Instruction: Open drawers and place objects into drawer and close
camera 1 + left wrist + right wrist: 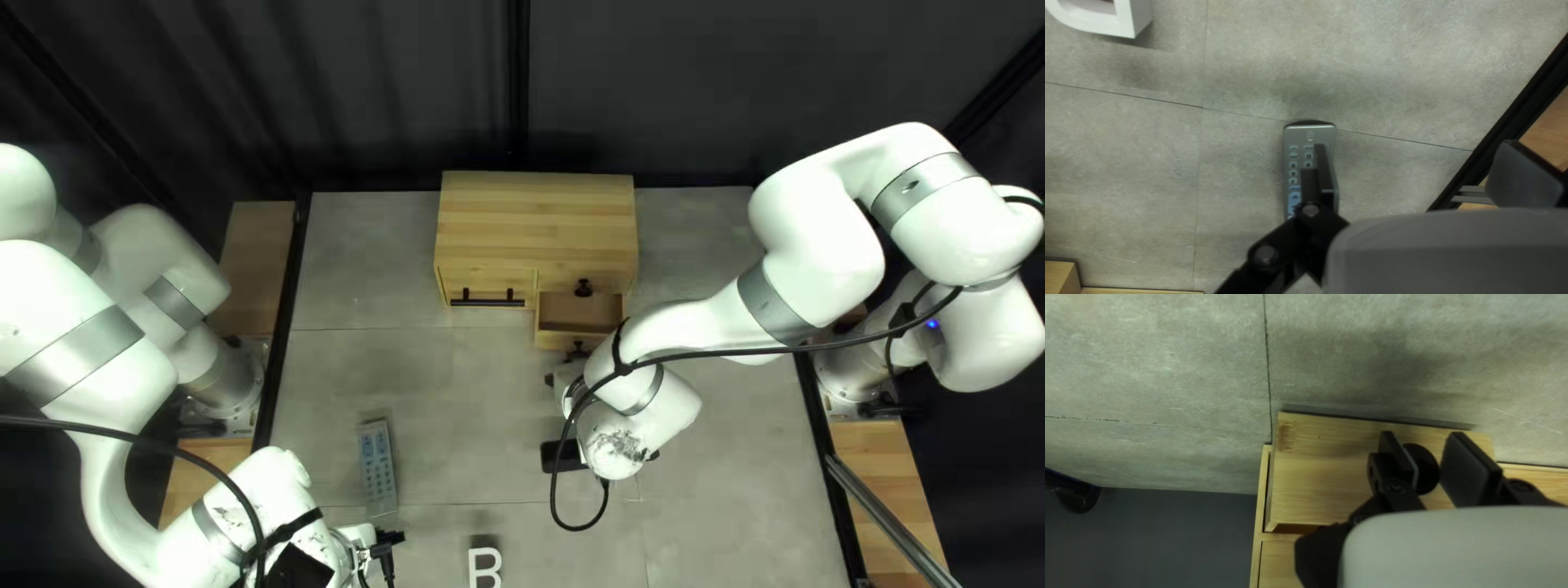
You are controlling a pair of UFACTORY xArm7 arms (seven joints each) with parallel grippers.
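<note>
Note that your left gripper [381, 546] is released, one finger [1324, 167] overlapping the remote control [378, 468] in the left wrist view; the remote lies on the table [435, 403], outside the drawer [577, 314]. Observe your right gripper [562, 376] at the pulled-out drawer of the wooden cabinet [537, 218], its fingers [1471, 471] parted with the round knob [1428, 468] between them, unclenched. Locate the white letter block [472, 568] near the left gripper.

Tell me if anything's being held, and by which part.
My left gripper holds nothing, open above the remote. My right is at the drawer's knob; holding it? Cannot tell.
</note>
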